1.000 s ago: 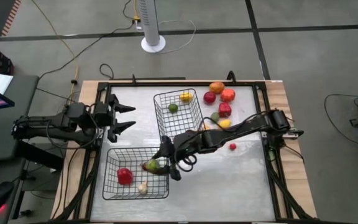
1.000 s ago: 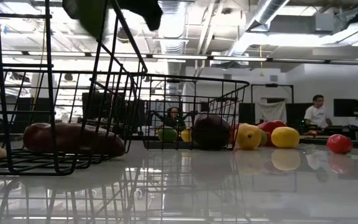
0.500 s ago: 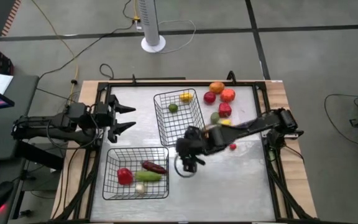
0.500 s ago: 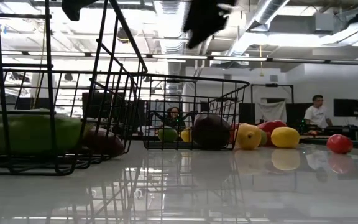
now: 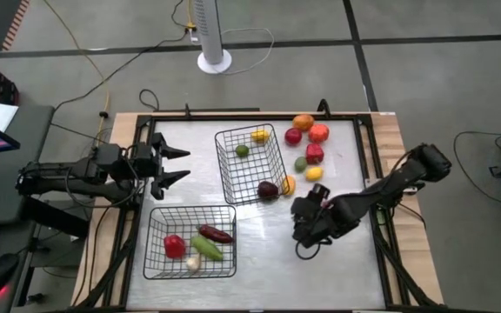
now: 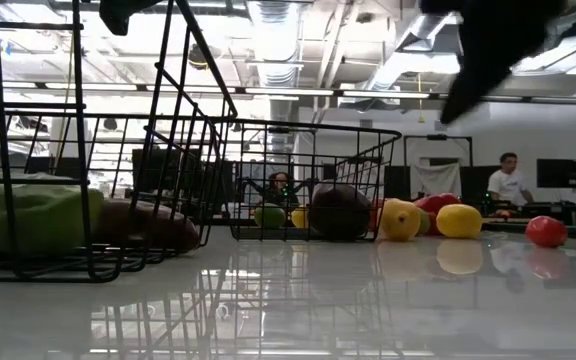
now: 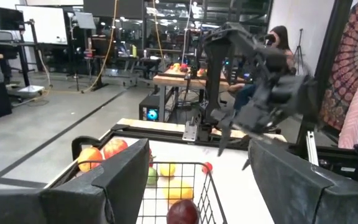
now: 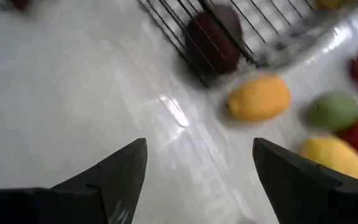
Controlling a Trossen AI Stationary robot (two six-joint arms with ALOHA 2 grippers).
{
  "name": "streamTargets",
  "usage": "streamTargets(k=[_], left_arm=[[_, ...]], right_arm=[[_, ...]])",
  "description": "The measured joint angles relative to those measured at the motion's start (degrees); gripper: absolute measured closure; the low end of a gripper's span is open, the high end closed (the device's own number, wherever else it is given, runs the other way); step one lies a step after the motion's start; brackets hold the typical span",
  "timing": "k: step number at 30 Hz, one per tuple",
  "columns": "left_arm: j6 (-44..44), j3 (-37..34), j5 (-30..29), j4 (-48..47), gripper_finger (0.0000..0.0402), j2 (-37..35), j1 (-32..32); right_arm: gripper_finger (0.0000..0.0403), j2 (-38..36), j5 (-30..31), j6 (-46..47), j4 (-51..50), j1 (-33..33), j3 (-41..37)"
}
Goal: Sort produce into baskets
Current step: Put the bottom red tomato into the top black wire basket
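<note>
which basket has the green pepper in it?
The basket nearest the table's front edge; the green pepper lies there beside a red piece. The other basket holds none.

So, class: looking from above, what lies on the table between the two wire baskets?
Nothing. In the high view, the basket holding produce and the upper basket are separated only by a bare strip of white table.
</note>
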Motion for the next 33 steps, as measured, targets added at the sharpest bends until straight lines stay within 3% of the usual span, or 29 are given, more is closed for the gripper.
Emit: streamTargets(k=[6, 11, 19, 26, 33], left_arm=[[0.55, 0.0, -0.02, 0.0, 0.014, 0.0, 0.0], [0.59, 0.0, -0.02, -0.17, 0.014, 0.0, 0.0], [0.8, 0.0, -0.02, -0.98, 0.014, 0.0, 0.0], [0.67, 0.0, -0.02, -0.81, 0.014, 0.0, 0.0], [0.57, 0.0, -0.02, -0.81, 0.014, 0.0, 0.0]], right_arm=[[0.0085, -3.31, 0.53, -1.41, 12.3, -3.64, -13.84], [0.0085, -6.03, 0.37, -4.15, 18.48, -7.61, -19.25], [0.0085, -9.17, -4.06, 6.61, 8.22, -7.96, -19.88], [0.0085, -6.81, -4.45, 16.35, -1.52, -4.73, -19.89], [0.0085, -2.52, -7.31, 16.71, -3.52, -3.39, -19.87]])
